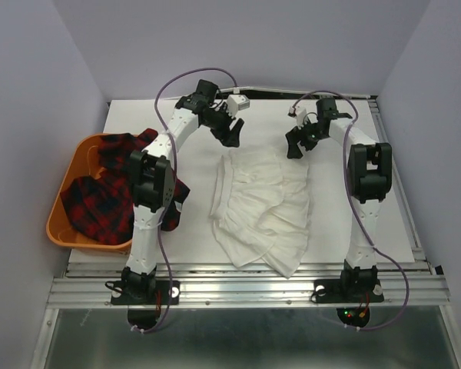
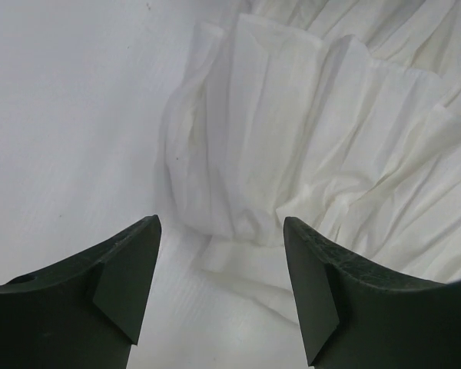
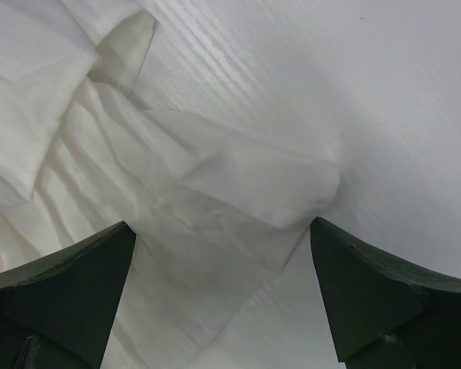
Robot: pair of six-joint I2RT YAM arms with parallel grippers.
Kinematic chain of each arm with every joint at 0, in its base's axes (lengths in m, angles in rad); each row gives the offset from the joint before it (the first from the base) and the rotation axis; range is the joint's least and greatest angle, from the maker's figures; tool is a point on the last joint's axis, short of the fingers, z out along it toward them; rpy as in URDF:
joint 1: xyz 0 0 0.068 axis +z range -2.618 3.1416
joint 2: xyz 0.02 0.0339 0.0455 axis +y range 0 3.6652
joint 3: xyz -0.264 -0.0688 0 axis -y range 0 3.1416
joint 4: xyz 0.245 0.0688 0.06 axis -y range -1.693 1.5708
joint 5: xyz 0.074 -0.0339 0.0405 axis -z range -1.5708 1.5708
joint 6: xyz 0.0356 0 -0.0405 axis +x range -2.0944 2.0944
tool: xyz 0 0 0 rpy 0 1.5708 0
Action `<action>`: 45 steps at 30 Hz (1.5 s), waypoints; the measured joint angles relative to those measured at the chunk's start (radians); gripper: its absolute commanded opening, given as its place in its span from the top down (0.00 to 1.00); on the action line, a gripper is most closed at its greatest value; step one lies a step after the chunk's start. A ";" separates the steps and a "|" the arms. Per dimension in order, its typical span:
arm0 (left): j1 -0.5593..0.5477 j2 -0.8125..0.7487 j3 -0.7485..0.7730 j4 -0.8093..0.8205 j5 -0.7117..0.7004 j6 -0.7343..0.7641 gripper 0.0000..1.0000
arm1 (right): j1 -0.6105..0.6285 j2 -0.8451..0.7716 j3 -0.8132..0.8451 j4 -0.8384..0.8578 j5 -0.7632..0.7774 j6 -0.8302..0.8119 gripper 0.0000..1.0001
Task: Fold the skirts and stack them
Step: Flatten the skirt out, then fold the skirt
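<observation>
Skirt, thin white pleated fabric: lies flat at frame centre, narrow end toward the top. I judge it light, limp and prone to bunching. Left gripper and right gripper both spread, one over each upper corner; I'd pinch there.

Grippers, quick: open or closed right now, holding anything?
Left gripper: open, holding nothing, at the edge of the thin white pleated fabric skirt.
Right gripper: open, holding nothing, at the same skirt's corner.
</observation>
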 measured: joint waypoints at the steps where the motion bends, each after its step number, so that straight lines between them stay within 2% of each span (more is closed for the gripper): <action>1: 0.011 0.005 0.000 -0.001 0.004 -0.008 0.23 | 0.000 0.020 0.018 -0.003 -0.011 -0.003 0.00; 9: 0.042 0.074 0.000 -0.007 0.004 -0.050 0.24 | 0.000 0.074 0.111 -0.039 -0.074 -0.056 0.01; 14: 0.035 0.141 0.002 -0.007 0.009 -0.067 0.30 | 0.000 0.087 0.110 -0.086 -0.118 -0.118 0.11; 18: 0.034 0.181 0.002 -0.017 0.012 -0.077 0.41 | 0.000 0.090 0.109 -0.119 -0.148 -0.156 0.24; 21: 0.034 0.188 0.000 -0.019 0.012 -0.082 0.52 | 0.001 0.095 0.109 -0.135 -0.175 -0.172 0.41; 22: 0.034 0.188 0.000 -0.019 0.013 -0.082 0.58 | 0.001 0.099 0.110 -0.140 -0.187 -0.179 0.52; 24: 0.034 0.188 0.000 -0.018 0.016 -0.085 0.67 | 0.002 0.105 0.110 -0.153 -0.204 -0.183 0.67; 25: 0.034 0.188 0.000 -0.018 0.017 -0.085 0.70 | 0.001 0.108 0.111 -0.155 -0.212 -0.183 0.85; 27: 0.034 0.188 0.000 -0.018 0.019 -0.089 0.79 | 0.002 0.128 0.136 -0.178 -0.222 -0.169 0.99; 29: 0.034 0.188 0.000 -0.016 0.026 -0.092 0.85 | 0.003 0.148 0.165 -0.191 -0.232 -0.153 0.99; 30: 0.034 0.188 0.000 -0.014 0.028 -0.094 0.94 | 0.003 0.156 0.180 -0.196 -0.233 -0.142 0.99; 31: 0.034 0.188 0.000 -0.013 0.028 -0.096 0.99 | 0.005 0.167 0.201 -0.198 -0.230 -0.122 0.99; 32: 0.034 0.189 0.003 -0.014 0.028 -0.100 1.00 | 0.006 0.171 0.213 -0.196 -0.222 -0.105 0.99; 39: 0.036 0.217 0.124 0.046 -0.019 -0.137 1.00 | -0.007 0.206 0.343 -0.135 -0.143 0.012 0.99; 45: 0.043 0.210 0.144 0.172 -0.060 -0.137 1.00 | -0.036 0.193 0.427 -0.070 -0.122 0.052 0.99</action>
